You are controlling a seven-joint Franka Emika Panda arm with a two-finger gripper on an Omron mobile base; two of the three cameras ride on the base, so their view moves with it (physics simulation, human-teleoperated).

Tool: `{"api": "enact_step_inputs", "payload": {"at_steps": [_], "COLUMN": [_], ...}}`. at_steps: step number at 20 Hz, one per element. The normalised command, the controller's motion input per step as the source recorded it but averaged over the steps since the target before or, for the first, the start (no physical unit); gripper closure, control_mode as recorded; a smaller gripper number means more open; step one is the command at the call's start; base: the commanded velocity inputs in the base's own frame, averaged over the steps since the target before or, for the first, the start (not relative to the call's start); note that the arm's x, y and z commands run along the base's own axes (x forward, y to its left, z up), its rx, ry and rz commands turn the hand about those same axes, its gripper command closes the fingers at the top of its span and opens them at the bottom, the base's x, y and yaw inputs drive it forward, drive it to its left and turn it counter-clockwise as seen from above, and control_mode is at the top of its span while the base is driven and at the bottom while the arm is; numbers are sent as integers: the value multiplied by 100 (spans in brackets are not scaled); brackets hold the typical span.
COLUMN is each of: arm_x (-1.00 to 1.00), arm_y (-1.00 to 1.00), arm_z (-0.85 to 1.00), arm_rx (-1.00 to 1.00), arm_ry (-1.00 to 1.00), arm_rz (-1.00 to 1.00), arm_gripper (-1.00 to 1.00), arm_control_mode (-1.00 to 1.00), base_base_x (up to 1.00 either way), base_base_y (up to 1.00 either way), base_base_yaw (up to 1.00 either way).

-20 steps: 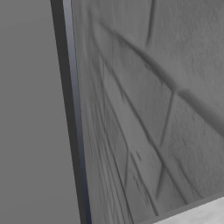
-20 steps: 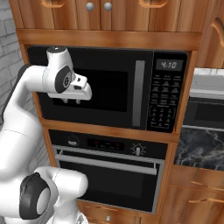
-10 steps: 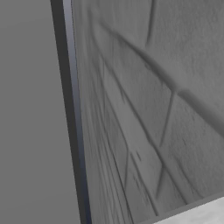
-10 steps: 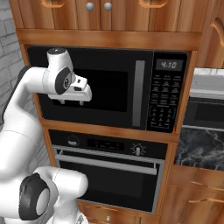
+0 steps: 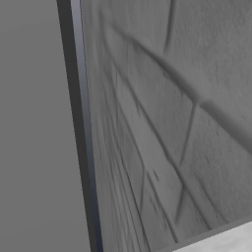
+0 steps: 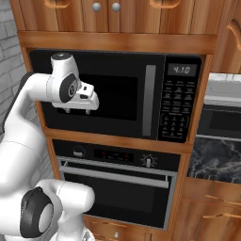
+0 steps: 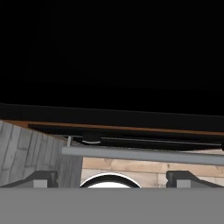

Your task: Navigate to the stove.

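Nothing but the arm and gripper had shifted over the last second: both base views otherwise matched the earlier ones, so the base had not begun driving and the task looked barely started. The robot faced the wooden cabinet column around the microwave, with the wall oven directly below it. The tool hung in front of the microwave's left side, released, its tips spread wide and holding nothing. No stove could be made out; judging by the steel, hood-like unit right of the microwave, it probably lay that way.
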Motion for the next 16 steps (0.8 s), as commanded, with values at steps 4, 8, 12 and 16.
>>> {"api": "enact_step_inputs", "payload": {"at_steps": [4,8,12,16], "arm_x": [0,0,0,0], "arm_y": [0,0,0,0], "arm_z": [0,0,0,0], "arm_rx": [0,0,0,0], "arm_ry": [0,0,0,0], "arm_rz": [0,0,0,0], "arm_gripper": [-100,-100,-100,-100], "arm_control_mode": [-100,-100,-100,-100], "base_base_x": [0,0,0,0], "base_base_y": [0,0,0,0], "base_base_yaw": [0,0,0,0]}}
